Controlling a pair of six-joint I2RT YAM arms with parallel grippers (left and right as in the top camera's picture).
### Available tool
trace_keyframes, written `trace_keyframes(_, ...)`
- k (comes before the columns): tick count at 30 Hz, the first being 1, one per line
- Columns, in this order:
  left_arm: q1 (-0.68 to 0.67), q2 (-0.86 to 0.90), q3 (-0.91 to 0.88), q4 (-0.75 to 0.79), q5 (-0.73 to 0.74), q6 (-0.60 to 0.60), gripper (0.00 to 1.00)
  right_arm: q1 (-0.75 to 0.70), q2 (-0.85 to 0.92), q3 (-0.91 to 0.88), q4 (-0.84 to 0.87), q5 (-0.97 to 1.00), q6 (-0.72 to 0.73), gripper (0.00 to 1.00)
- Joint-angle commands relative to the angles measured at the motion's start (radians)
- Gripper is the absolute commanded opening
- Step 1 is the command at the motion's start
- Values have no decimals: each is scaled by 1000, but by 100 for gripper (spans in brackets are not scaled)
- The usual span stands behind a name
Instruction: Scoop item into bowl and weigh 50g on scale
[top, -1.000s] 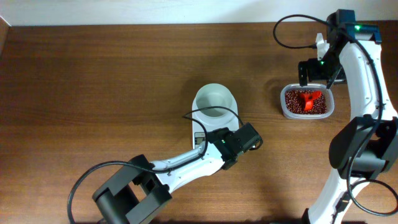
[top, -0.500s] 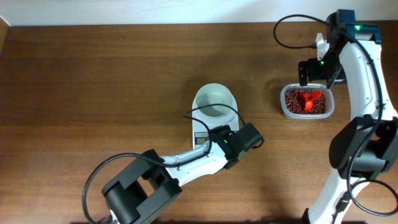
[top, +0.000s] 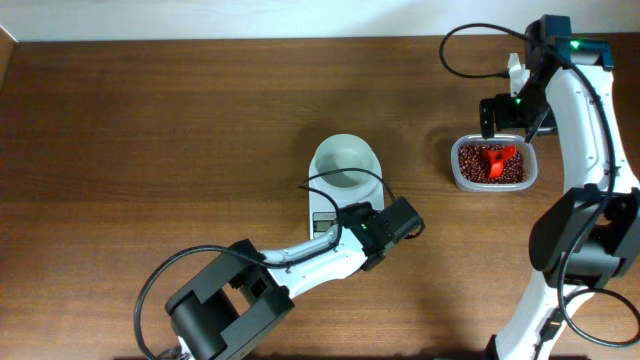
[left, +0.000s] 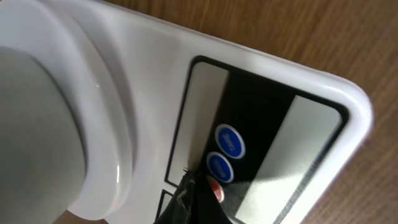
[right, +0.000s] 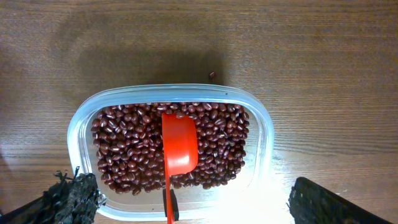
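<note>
Reddish-brown beans are seen filling the clear tub at far right, with a red scoop laid on top. Above it the right gripper is held, fingers spread. The left gripper is set at the scale buttons, and whether it is parted cannot be told.

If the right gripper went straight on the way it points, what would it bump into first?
Probably the red scoop lying on the beans in the clear tub, between its open fingers; depth is hard to judge.
</note>
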Motion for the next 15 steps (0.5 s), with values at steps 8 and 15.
trace_keyframes(8, -8, 62, -18, -83, 204, 84, 0, -1, -4, 16, -1, -2, 4, 99)
trace_keyframes(15, -8, 57, 65, -257, 388, 114, 0, -1, -4, 16, -1, -2, 4, 99)
